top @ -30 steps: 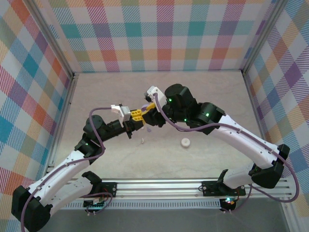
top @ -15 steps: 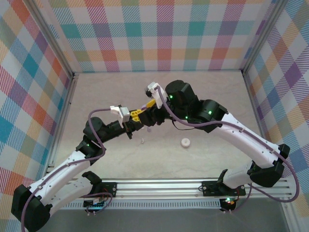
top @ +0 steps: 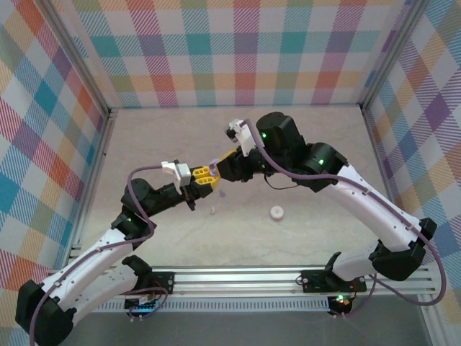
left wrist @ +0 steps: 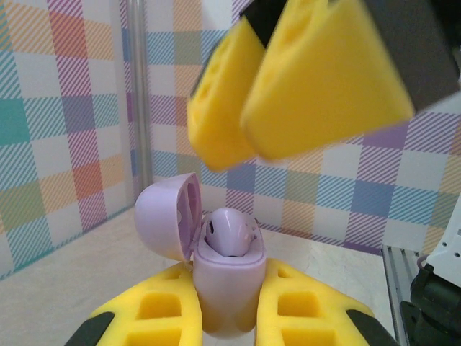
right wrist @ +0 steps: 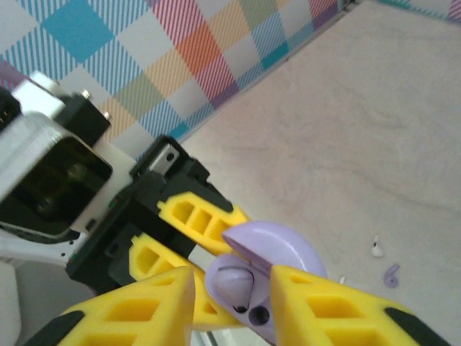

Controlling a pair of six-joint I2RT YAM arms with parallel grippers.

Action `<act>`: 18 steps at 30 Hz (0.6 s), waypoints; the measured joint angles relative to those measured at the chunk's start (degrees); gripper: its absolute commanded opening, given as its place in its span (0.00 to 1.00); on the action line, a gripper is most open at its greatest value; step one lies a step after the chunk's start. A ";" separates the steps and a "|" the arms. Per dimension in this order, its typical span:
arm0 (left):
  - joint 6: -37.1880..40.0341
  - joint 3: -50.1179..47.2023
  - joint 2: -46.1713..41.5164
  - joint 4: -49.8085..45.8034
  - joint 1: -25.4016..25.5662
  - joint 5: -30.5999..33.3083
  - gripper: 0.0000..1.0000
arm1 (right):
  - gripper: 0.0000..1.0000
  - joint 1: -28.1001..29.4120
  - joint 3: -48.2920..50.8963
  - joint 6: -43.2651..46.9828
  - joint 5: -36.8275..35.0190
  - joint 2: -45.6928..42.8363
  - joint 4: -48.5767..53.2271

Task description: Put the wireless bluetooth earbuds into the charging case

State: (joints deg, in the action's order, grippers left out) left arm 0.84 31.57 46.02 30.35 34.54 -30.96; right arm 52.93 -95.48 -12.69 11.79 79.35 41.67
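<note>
The left gripper (top: 204,175) is clamped on the open purple charging case (left wrist: 227,288), held above the table's (top: 324,144) middle with one pale purple earbud (left wrist: 229,231) seated inside. The right gripper (right wrist: 232,285) hovers just above it, jaws partly apart and empty. A white earbud (right wrist: 376,249) and a loose purple earbud (right wrist: 391,274) lie toward the near edge, so the task looks early to midway.

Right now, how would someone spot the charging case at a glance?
Look at the middle of the table. There the left claw clamps the charging case upright: pale purple, lid open, one earbud seated inside. Nearby, the white disc lies loose on the table, held by nothing.
</note>
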 measured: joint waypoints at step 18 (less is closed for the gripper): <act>1.84 -0.07 -4.35 -8.76 0.22 1.99 0.00 | 0.28 -0.50 1.60 1.33 -2.54 -2.03 1.25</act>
State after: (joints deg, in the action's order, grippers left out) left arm 2.68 31.51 41.67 21.58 34.76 -28.97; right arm 52.42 -93.89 -11.35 9.26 77.32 42.92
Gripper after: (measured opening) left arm 0.157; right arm 0.296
